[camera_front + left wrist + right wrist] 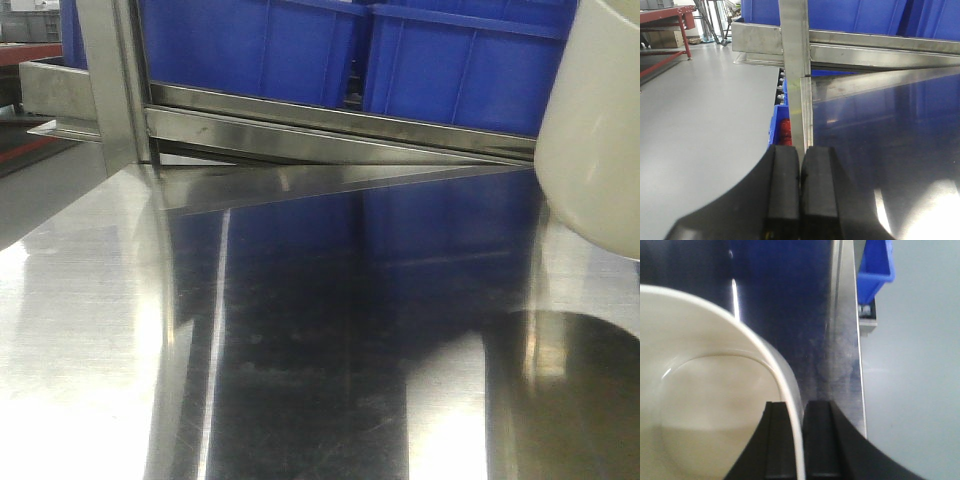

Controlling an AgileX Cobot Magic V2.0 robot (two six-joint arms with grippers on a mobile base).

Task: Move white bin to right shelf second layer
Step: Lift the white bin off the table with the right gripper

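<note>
Steel tabletop (300, 350) under white bin (705, 390), its rim clamped in right gripper (795, 407); left gripper (800, 155) pressed closed, empty.

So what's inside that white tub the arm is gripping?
Nothing that shows: the right wrist view looks into the white bin and finds only its bare cream floor. The right gripper pinches the rim, one finger hiding a strip inside; the left runs off frame.
</note>
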